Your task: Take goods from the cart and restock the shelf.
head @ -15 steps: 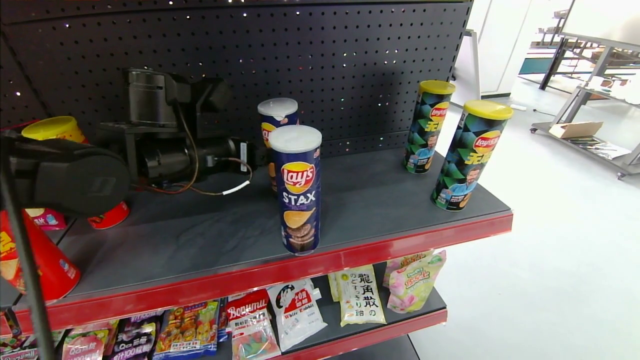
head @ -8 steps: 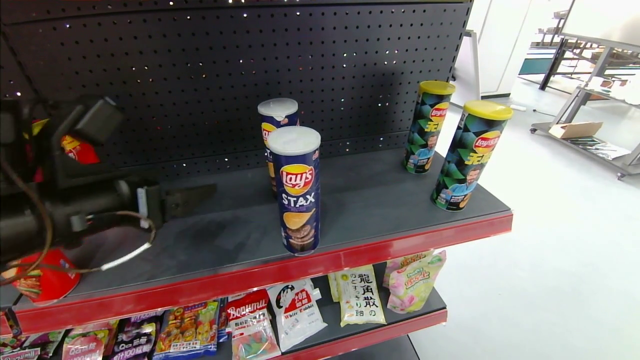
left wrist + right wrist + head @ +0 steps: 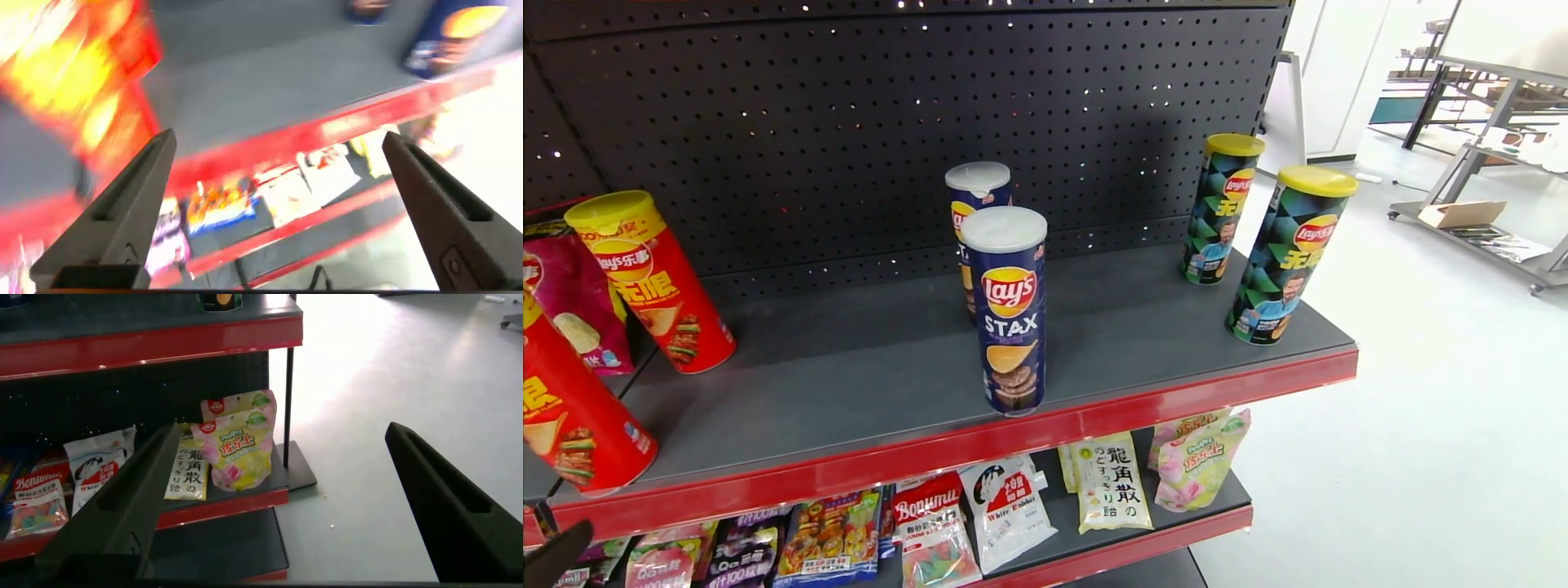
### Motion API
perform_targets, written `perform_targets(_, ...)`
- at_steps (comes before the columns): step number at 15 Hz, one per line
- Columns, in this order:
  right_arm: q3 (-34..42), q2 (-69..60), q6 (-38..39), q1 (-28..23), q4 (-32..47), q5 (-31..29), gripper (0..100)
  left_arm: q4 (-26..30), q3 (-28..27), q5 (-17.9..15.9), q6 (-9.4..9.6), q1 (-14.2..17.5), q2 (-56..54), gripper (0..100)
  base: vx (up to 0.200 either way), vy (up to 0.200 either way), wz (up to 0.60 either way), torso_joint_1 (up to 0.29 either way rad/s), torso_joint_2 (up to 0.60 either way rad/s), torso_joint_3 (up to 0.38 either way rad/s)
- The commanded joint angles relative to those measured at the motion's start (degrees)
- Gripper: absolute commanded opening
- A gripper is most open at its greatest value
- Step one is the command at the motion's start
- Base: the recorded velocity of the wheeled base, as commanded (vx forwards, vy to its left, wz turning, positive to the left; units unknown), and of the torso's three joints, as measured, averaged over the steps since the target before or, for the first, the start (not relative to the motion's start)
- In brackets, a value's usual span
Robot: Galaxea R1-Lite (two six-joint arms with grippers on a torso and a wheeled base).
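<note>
The front blue chip can [image 3: 1005, 314], a glossy cylinder with white plastic lid, stands upright, long axis vertical, near the red lip of the matte grey shelf [image 3: 849, 367], a second blue can [image 3: 974, 192] just behind. The wrist views show the left gripper [image 3: 279, 139] and right gripper [image 3: 283, 429], wedge-shaped fingers spread wide, gripping nothing; soft snack bags [image 3: 237, 441] lie one tier lower.

Matt dark grey shelf board [image 3: 866, 359] with a glossy red front lip [image 3: 1143, 406]; black perforated metal back panel [image 3: 849, 122]; glossy tall blue crisp tube [image 3: 1009, 327], smooth whitish plastic lid [image 3: 1004, 227].
</note>
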Motion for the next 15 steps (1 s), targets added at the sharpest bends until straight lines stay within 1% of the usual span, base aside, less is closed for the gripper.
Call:
perform_targets(1, 0.0, 0.1, 0.0, 0.0, 0.0, 0.0, 100, 1.0, 3.8, 1.8, -3.69, 1.2, -9.9, 100, 0.000, 0.000, 0.00, 0.000, 0.00, 0.000)
perform_targets(2, 0.0, 0.1, 0.0, 0.0, 0.0, 0.0, 100, 0.9, 5.0, 2.2, -4.48, 1.2, -11.1, 100, 0.000, 0.000, 0.00, 0.000, 0.00, 0.000)
perform_targets(3, -0.1, 0.1, 0.0, 0.0, 0.0, 0.0, 100, 0.9, 6.6, 1.7, -3.69, 1.1, -13.8, 100, 0.000, 0.000, 0.00, 0.000, 0.00, 0.000)
perform_targets(4, -0.1, 0.1, 0.0, 0.0, 0.0, 0.0, 100, 0.9, 8.3, 1.5, -0.96, 0.9, -16.4, 100, 0.000, 0.000, 0.00, 0.000, 0.00, 0.000)
perform_targets(5, -0.1, 0.1, 0.0, 0.0, 0.0, 0.0, 100, 0.9, 10.2, 0.6, 3.52, 0.0, -19.5, 100, 0.000, 0.000, 0.00, 0.000, 0.00, 0.000)
perform_targets(6, -0.1, 0.1, 0.0, 0.0, 0.0, 0.0, 100, 0.9, 12.2, -0.8, 6.24, -2.8, -23.7, 100, 0.000, 0.000, 0.00, 0.000, 0.00, 0.000)
perform_targets(7, -0.1, 0.1, 0.0, 0.0, 0.0, 0.0, 100, 0.8, 12.5, 2.0, 6.33, -2.8, -23.7, 100, 0.000, 0.000, 0.00, 0.000, 0.00, 0.000)
perform_targets(8, -0.1, 0.1, 0.0, 0.0, 0.0, 0.0, 100, 0.9, 12.7, 5.3, 5.98, -2.6, -23.2, 100, 0.000, 0.000, 0.00, 0.000, 0.00, 0.000)
perform_targets(9, 0.0, 0.1, 0.0, 0.0, 0.0, 0.0, 100, 1.0, 12.9, 8.1, 5.80, -1.0, -21.9, 100, 0.000, 0.000, 0.00, 0.000, 0.00, 0.000)
perform_targets(10, -0.1, 0.1, -0.4, 0.0, 0.0, 0.2, 100, 0.9, 13.0, 8.5, 5.19, 2.4, -21.3, 100, 0.000, 0.000, 0.00, 0.000, 0.00, 0.000)
perform_targets(11, -0.1, 0.1, -0.4, 0.0, 0.0, 0.2, 100, 0.9, 13.1, 8.4, 5.10, 4.8, -21.2, 100, 0.000, 0.000, 0.00, 0.000, 0.00, 0.000)
perform_targets(12, -0.1, 0.1, 0.0, 0.0, 0.0, 0.1, 100, 0.9, 14.2, 8.4, 4.66, 9.0, -21.8, 100, 0.000, 0.000, 0.00, 0.000, 0.00, 0.000)
perform_targets(13, 0.0, 0.1, 0.0, 0.0, 0.0, 0.1, 100, 0.9, 15.7, 8.4, 3.87, 10.8, -23.0, 100, 0.000, 0.000, 0.00, 0.000, 0.00, 0.000)
perform_targets(14, 0.0, 0.1, -0.4, 0.0, 0.0, 0.1, 100, 0.9, 17.3, 8.3, 3.69, 10.8, -25.8, 100, 0.000, 0.000, 0.00, 0.000, 0.00, 0.000)
perform_targets(15, 0.0, 0.1, -0.4, 0.0, 0.0, -0.1, 100, 0.7, 18.6, 8.1, 3.69, 9.7, -28.0, 100, 0.000, 0.000, 0.00, 0.000, 0.00, 0.000)
